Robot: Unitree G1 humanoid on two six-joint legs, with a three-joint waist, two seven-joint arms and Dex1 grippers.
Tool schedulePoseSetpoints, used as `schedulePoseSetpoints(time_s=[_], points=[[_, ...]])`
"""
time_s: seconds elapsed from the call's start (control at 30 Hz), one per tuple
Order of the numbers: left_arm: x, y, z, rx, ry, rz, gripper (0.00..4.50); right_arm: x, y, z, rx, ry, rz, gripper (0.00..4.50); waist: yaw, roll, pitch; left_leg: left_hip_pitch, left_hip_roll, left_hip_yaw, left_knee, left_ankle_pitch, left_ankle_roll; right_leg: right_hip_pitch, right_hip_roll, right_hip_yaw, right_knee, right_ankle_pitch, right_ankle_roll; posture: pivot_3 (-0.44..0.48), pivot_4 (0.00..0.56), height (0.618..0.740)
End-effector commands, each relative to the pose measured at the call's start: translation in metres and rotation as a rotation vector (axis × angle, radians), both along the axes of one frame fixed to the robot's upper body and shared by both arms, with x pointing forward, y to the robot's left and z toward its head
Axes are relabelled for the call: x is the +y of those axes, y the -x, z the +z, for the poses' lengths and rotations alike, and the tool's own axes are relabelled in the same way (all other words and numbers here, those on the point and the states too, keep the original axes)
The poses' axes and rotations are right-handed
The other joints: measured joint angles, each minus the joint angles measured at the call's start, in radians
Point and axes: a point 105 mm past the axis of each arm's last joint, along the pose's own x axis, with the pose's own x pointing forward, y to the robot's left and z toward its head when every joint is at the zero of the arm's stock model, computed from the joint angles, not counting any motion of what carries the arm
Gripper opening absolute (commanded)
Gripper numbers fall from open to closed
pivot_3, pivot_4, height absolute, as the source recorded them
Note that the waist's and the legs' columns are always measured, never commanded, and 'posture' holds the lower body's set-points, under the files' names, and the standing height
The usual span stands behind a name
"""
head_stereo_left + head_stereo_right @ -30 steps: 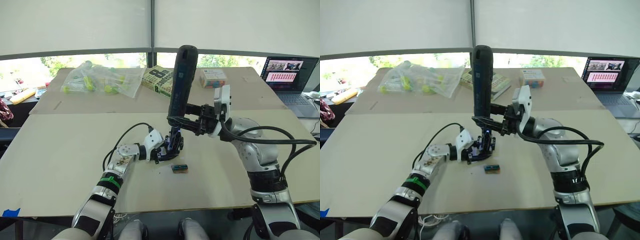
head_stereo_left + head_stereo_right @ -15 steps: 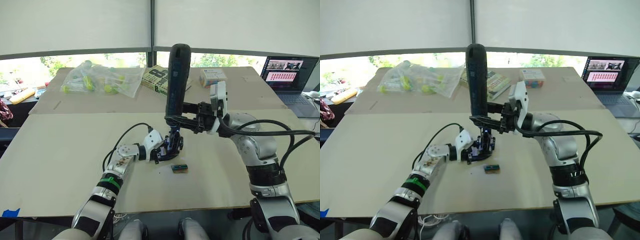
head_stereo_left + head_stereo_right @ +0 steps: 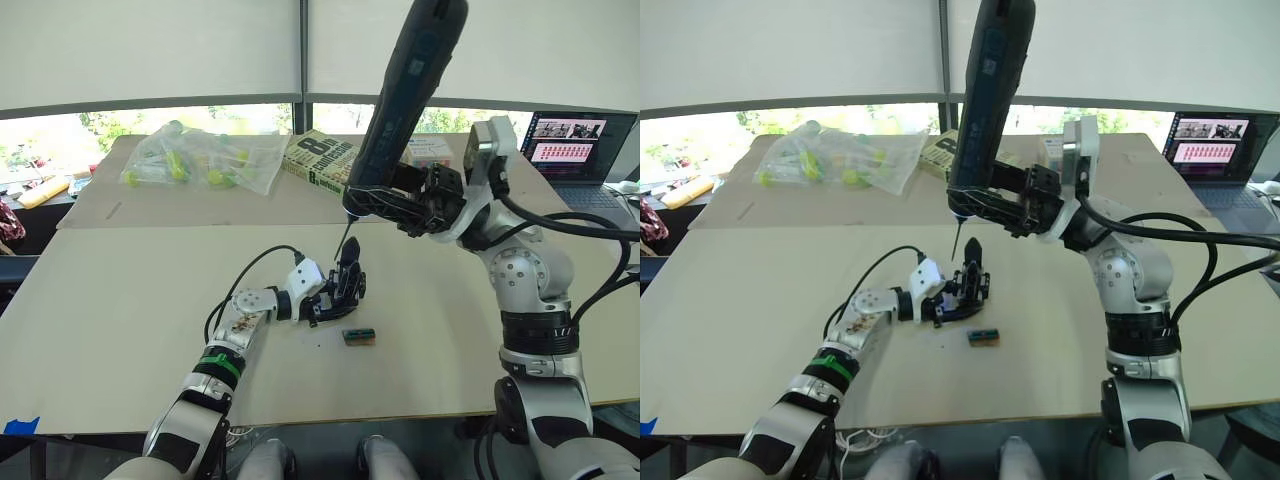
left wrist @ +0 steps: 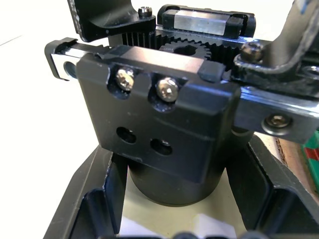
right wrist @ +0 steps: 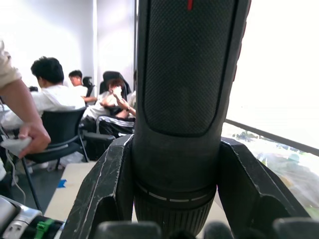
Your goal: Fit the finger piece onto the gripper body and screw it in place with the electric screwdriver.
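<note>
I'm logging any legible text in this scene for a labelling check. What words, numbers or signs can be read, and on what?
"8": large numeral on the cover of the book on the far table; the words beside it are too blurred to read.
Laptop screen: coloured tiles, text too small to read.
Small box: print too small to read.

Head stereo overlooks table (image 3: 120,300); wrist cameras close-up (along gripper).

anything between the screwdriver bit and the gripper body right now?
Nothing visible. The right pincer holds the screwdriver tilted above the gripper body, which the left pincer grips on the table. The gripper body lies below the bit.
</note>
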Motion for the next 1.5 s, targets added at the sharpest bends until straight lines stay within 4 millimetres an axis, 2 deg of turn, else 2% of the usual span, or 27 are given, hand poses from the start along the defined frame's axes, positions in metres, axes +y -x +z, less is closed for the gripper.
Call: schedulePoseSetpoints(time_s=[0.03, 0.07, 0.17, 0.27, 0.37, 0.43, 0.47, 0.57, 0.67, 0.73, 0.83, 0.9, 1.0, 1.1, 1.27, 1.5], points=[[0.022, -0.003, -0.002, 0.021, -0.004, 0.034, 4.2, -0.013, 0.033, 0.028, -0.084, -0.02, 0.079, 1.95, 0.0, 0.0, 0.0, -0.001, 0.0, 0.0, 0.0, 0.0, 0.0, -0.001, 0.0, 0.0, 0.0, 0.0, 0.0, 0.0, 0.15, 0.74], [0.027, -0.003, -0.001, 0.017, -0.002, 0.041, 4.46, -0.014, 0.038, 0.03, -0.087, -0.017, 0.087, 1.95, -0.001, 0.0, 0.0, -0.001, 0.0, 0.0, -0.001, 0.0, 0.0, -0.002, -0.001, 0.0, 0.0, 0.0, 0.0, 0.0, 0.15, 0.74], [0.048, 0.007, -0.004, -0.004, -0.039, 0.017, 4.46, -0.022, 0.047, 0.035, -0.082, -0.012, 0.068, 1.95, -0.008, 0.0, 0.0, -0.003, 0.0, 0.0, -0.002, 0.0, 0.0, -0.005, -0.002, 0.0, 0.0, 0.0, 0.0, 0.0, 0.15, 0.74], [0.076, 0.019, -0.004, 0.022, -0.041, 0.021, 4.46, -0.042, 0.046, 0.033, -0.069, 0.014, -0.029, 1.95, -0.005, 0.0, 0.0, -0.003, 0.001, 0.0, -0.003, 0.0, 0.0, -0.006, -0.003, 0.0, 0.0, 0.0, -0.001, 0.0, 0.15, 0.74], [0.115, 0.039, 0.004, 0.039, -0.041, 0.013, 4.46, -0.073, 0.042, 0.018, -0.044, 0.097, -0.182, 1.95, -0.005, 0.0, 0.0, -0.004, 0.0, 0.0, -0.004, 0.0, 0.0, -0.007, -0.012, -0.002, 0.0, 0.0, -0.001, 0.0, 0.15, 0.74], [0.133, 0.052, 0.014, 0.053, -0.016, 0.004, 4.46, -0.091, 0.039, 0.012, -0.013, 0.104, -0.263, 1.95, -0.006, 0.0, 0.0, -0.005, 0.0, 0.001, -0.004, 0.0, 0.0, -0.009, -0.016, -0.003, 0.0, 0.0, -0.001, 0.0, 0.15, 0.74], [0.137, 0.056, 0.018, 0.061, -0.007, 0.0, 4.46, -0.095, 0.039, 0.01, -0.005, 0.101, -0.286, 1.95, -0.006, 0.0, 0.001, -0.007, 0.0, 0.001, -0.004, 0.0, 0.0, -0.01, -0.016, -0.004, 0.0, 0.0, -0.001, 0.0, 0.15, 0.74], [0.157, 0.074, 0.024, 0.026, -0.043, 0.002, 4.46, -0.117, 0.042, -0.017, -0.012, 0.176, -0.365, 1.95, 0.006, 0.002, 0.002, -0.009, -0.001, 0.001, -0.003, 0.0, 0.0, -0.012, -0.017, -0.005, 0.0, 0.0, -0.001, 0.0, 0.15, 0.74], [0.16, 0.09, 0.021, 0.054, -0.068, -0.029, 4.46, -0.133, 0.044, -0.037, -0.003, 0.199, -0.421, 1.95, 0.014, 0.003, 0.002, -0.009, -0.001, 0.001, -0.003, 0.0, 0.0, -0.011, -0.015, -0.009, -0.001, 0.0, -0.001, 0.0, 0.15, 0.74], [0.155, 0.097, 0.021, 0.072, -0.074, -0.062, 4.46, -0.134, 0.048, -0.046, -0.007, 0.212, -0.425, 1.95, 0.017, 0.003, 0.002, -0.01, -0.003, 0.001, -0.003, 0.0, 0.001, -0.011, -0.015, -0.01, -0.001, 0.0, -0.001, 0.0, 0.15, 0.74], [0.137, 0.094, 0.03, 0.067, -0.049, -0.074, 4.46, -0.12, 0.051, -0.041, -0.03, 0.167, -0.392, 1.95, 0.018, 0.004, 0.003, -0.01, -0.003, 0.002, -0.001, -0.001, 0.003, -0.01, -0.015, -0.01, -0.001, 0.0, -0.001, 0.0, 0.15, 0.74], [0.12, 0.094, 0.032, 0.062, -0.034, -0.104, 4.46, -0.1, 0.057, -0.038, -0.043, 0.14, -0.327, 1.95, 0.019, 0.004, 0.003, -0.01, -0.003, 0.002, 0.0, 0.0, 0.003, -0.01, -0.013, -0.01, -0.001, 0.0, -0.001, 0.0, 0.15, 0.74], [0.09, 0.091, 0.023, 0.038, -0.062, -0.138, 4.46, -0.067, 0.072, -0.042, -0.05, 0.128, -0.192, 1.95, 0.021, 0.004, 0.003, -0.01, -0.002, 0.002, -0.001, 0.0, 0.002, -0.01, -0.011, -0.01, -0.001, 0.0, -0.001, 0.0, 0.15, 0.74], [0.066, 0.087, 0.014, 0.04, -0.067, -0.155, 4.46, -0.051, 0.075, -0.046, -0.042, 0.112, -0.138, 1.95, 0.021, 0.004, 0.004, -0.01, -0.002, 0.002, -0.001, 0.0, 0.002, -0.009, -0.009, -0.01, -0.001, 0.0, -0.001, 0.0, 0.15, 0.74], [0.035, 0.08, -0.003, 0.065, -0.072, -0.161, 4.46, -0.041, 0.076, -0.058, -0.041, 0.131, -0.092, 1.95, 0.028, 0.003, 0.004, -0.01, -0.003, 0.002, 0.002, 0.0, 0.003, -0.007, -0.009, -0.01, -0.001, 0.0, 0.0, 0.0, 0.15, 0.74], [-0.003, 0.074, -0.012, 0.046, -0.067, -0.201, 4.46, -0.038, 0.069, -0.065, -0.045, 0.133, -0.086, 1.95, 0.031, 0.003, 0.004, -0.009, -0.004, 0.002, 0.003, -0.001, 0.004, -0.006, -0.009, -0.01, -0.001, 0.0, 0.0, 0.0, 0.15, 0.74]])
